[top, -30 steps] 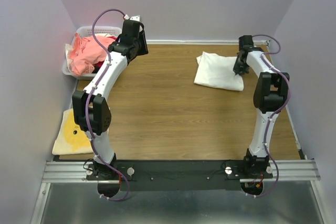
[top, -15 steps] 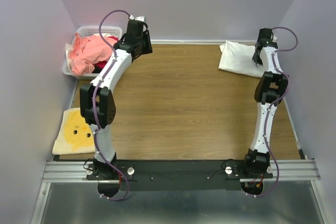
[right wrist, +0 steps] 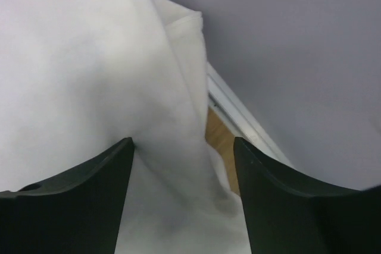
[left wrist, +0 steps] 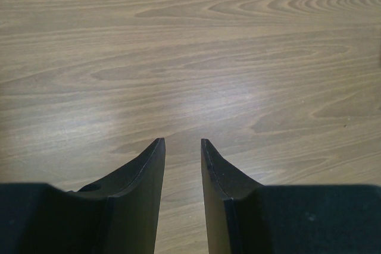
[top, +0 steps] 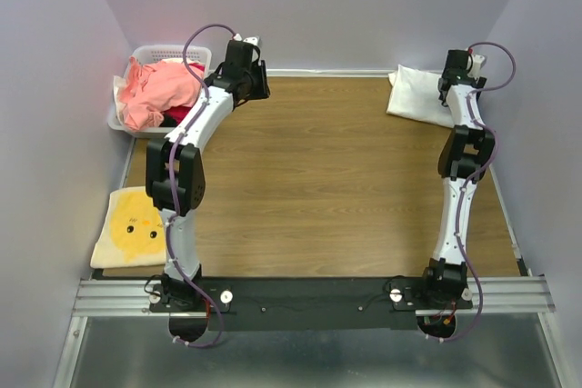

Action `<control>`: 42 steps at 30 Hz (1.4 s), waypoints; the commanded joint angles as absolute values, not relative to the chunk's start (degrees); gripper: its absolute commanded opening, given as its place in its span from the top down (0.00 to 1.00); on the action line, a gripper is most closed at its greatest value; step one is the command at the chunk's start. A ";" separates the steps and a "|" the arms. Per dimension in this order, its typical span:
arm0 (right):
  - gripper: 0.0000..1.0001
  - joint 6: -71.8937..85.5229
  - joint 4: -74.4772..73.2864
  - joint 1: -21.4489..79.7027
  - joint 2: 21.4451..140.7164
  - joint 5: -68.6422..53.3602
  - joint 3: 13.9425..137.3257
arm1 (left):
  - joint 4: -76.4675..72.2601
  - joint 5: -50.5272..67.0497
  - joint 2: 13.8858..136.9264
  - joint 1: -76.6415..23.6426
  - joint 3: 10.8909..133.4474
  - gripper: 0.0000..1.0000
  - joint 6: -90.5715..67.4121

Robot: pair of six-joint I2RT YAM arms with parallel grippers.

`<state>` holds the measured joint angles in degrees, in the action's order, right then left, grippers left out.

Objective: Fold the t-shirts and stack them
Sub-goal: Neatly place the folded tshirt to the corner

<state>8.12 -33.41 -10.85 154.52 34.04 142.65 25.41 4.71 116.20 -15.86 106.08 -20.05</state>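
A folded white t-shirt (top: 416, 95) lies in the table's back right corner against the wall. My right gripper (top: 450, 86) hangs just over its right edge. In the right wrist view the right gripper (right wrist: 183, 140) is open, and white t-shirt cloth (right wrist: 89, 75) lies loose below and between the spread fingers. Salmon-pink t-shirts (top: 159, 86) and a red one (top: 179, 114) are heaped in the basket at the back left. My left gripper (top: 253, 79) sits to the right of that basket. From its wrist the left gripper (left wrist: 181, 141) is open a little over bare wood, holding nothing.
The white lattice basket (top: 173, 50) stands in the back left corner. A cream cloth with a yellow face print (top: 135, 226) lies flat at the front left, on the wood. The lilac wall (right wrist: 297, 57) and table rail (right wrist: 229, 102) are close beside the right gripper.
My right gripper carried the folded white t-shirt from mid-right to the back right corner and opened, letting it go. The left arm swung a little right, away from the basket.
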 commanded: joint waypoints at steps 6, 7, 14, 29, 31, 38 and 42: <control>0.20 6.86 -26.63 -9.94 148.46 35.78 140.63 | 23.47 7.03 116.37 -15.91 106.44 0.61 -18.19; 0.20 6.68 -26.63 -9.50 146.79 34.38 139.75 | 22.86 6.94 116.19 -15.91 105.83 0.61 -18.37; 0.21 6.76 -26.63 -0.72 141.68 31.12 130.44 | 21.89 5.19 115.14 -15.91 104.68 0.61 -18.98; 0.30 17.14 -30.67 3.34 147.74 18.81 129.55 | 21.71 2.64 112.50 -15.91 100.90 0.61 -17.49; 0.30 17.49 -31.20 3.34 148.18 16.98 128.50 | 21.71 2.37 112.41 -15.91 100.90 0.61 -17.40; 0.32 19.25 -33.48 3.43 146.87 16.26 121.05 | 21.80 2.37 112.85 -15.82 101.95 0.61 -17.23; 0.33 19.07 -34.89 3.34 143.10 18.89 114.36 | 21.62 2.46 113.03 -15.82 101.95 0.61 -17.14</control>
<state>17.39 -25.78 3.05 144.00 18.94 122.76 22.70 3.46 115.28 -15.86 101.65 -18.04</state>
